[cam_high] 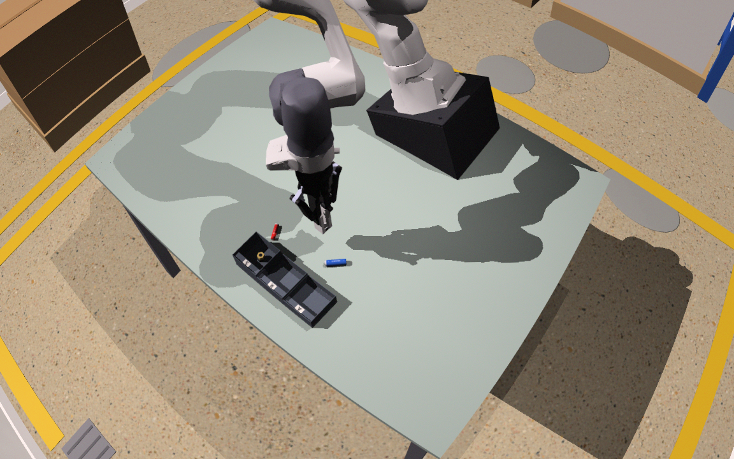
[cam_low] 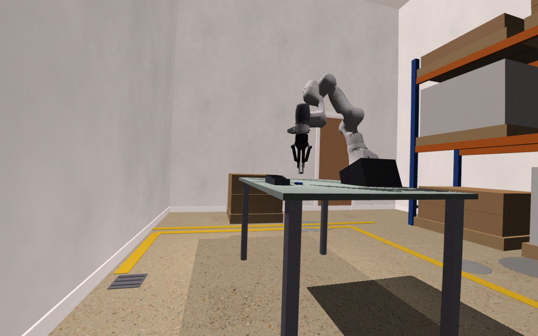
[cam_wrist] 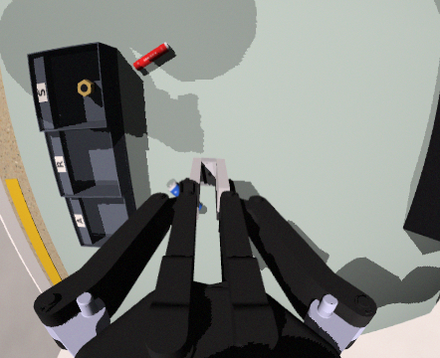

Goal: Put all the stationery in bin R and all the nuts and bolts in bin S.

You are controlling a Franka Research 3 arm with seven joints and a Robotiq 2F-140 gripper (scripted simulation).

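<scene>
You have the fingers (cam_high: 323,225) (cam_low: 300,171) clenched, seemingly on a small grey piece (cam_wrist: 209,164), mid-frame in the wrist view, above the bench (cam_high: 415,319) (cam_low: 346,190) (cam_wrist: 320,99). It looks like a metal sharpener: probably light, rigid, hard to crush but slick. Keep your grip across its opposite flat sides, near its middle, lest it twist. Bin R (cam_high: 272,285) (cam_wrist: 60,164) sits left of centre in that view; carry it there level.
</scene>
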